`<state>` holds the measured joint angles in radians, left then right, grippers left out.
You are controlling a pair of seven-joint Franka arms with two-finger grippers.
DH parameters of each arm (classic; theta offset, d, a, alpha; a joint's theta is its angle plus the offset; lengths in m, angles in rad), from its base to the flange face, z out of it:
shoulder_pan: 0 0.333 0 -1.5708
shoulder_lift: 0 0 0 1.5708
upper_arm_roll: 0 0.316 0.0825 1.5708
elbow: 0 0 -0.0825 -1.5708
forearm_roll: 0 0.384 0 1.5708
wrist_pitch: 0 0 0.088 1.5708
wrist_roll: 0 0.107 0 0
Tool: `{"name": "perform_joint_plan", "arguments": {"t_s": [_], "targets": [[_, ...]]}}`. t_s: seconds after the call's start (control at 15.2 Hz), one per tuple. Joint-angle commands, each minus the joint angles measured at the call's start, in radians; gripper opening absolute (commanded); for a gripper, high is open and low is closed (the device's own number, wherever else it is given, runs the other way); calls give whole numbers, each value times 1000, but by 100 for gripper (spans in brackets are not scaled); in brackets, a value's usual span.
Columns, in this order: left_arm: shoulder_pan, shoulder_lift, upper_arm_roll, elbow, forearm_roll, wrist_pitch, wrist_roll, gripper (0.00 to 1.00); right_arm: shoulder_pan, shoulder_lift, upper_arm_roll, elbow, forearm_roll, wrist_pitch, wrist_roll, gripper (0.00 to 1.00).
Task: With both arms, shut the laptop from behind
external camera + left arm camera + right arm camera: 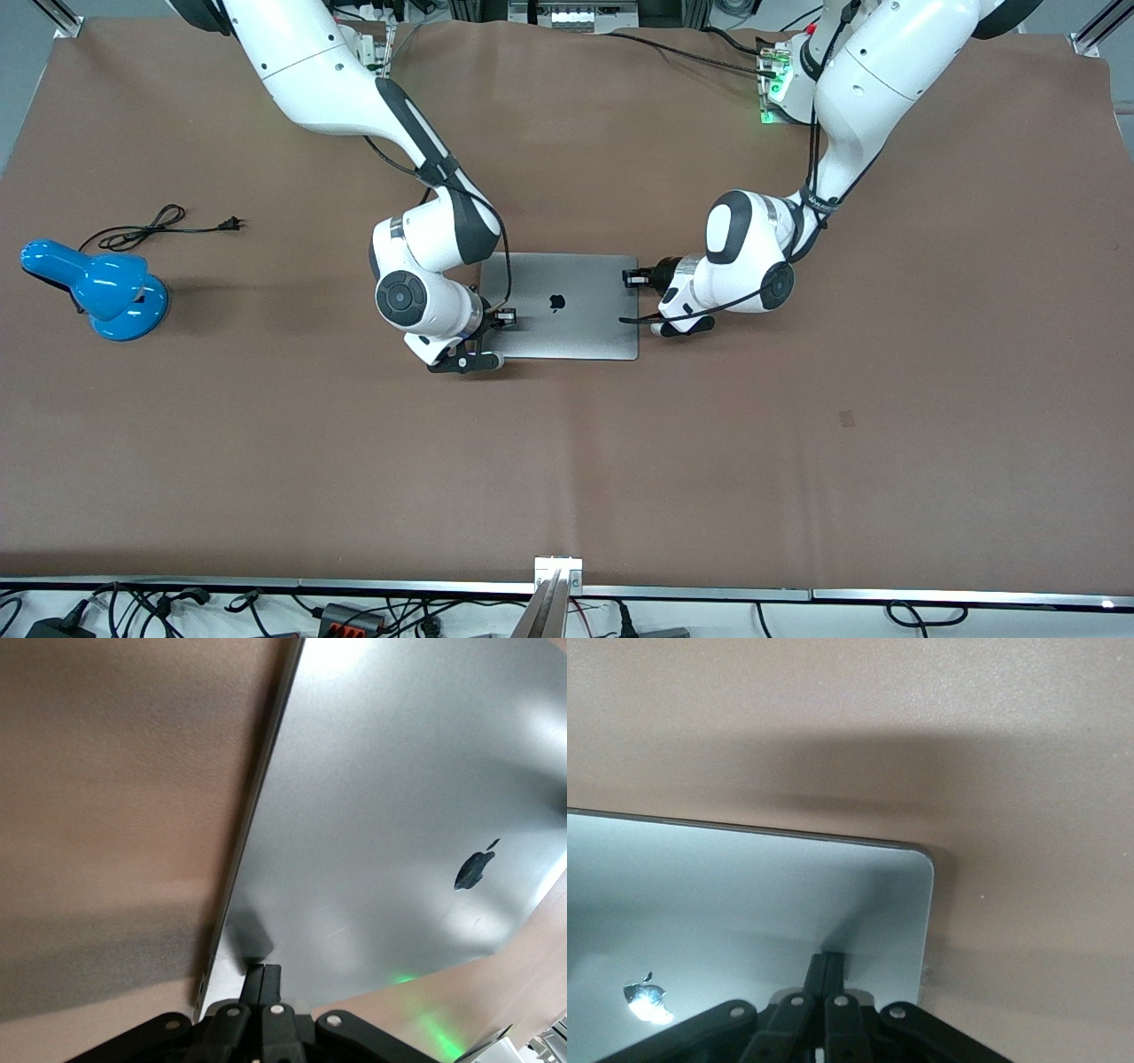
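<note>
I count one laptop [562, 306], shut flat mid-table, logo up. Two grippers on its lid: right gripper [825, 967] with fingers together, tips pressed on the lid near the corner toward the right arm's end; left gripper [262, 974] likewise closed, tips on the lid's edge at the left arm's end. One blue lamp [99, 288] with its cord [151, 227] sits well apart, toward the right arm's end.
</note>
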<state>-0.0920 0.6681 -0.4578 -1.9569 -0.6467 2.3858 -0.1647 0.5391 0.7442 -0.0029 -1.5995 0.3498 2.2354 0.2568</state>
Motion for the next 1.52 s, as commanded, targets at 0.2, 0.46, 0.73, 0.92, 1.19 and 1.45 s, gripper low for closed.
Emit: {"name": "perform_joint_plan", "arguments": {"t_s": [0.2, 0.46, 0.73, 0.92, 1.19, 1.45], "targets": [[-23, 19, 21, 23, 33, 16, -16, 0, -1, -15, -18, 20, -37, -12, 4, 0], [-11, -54, 21, -11, 45, -19, -24, 0, 1, -120, -89, 13, -38, -170, 6, 0], [5, -177, 59, -22, 44, -196, -58, 0, 7, -241, -187, 13, -110, -397, 12, 0], [37, -274, 115, -11, 102, -369, -58, 0, 1, -318, -224, 15, -163, -486, 4, 0], [132, -370, 129, 39, 278, -549, -58, 1, -1, -394, -252, 19, -224, -533, -30, 7], [184, -378, 133, 214, 456, -799, -59, 8, 5, -448, -262, 23, -351, -539, -31, 100]]}}
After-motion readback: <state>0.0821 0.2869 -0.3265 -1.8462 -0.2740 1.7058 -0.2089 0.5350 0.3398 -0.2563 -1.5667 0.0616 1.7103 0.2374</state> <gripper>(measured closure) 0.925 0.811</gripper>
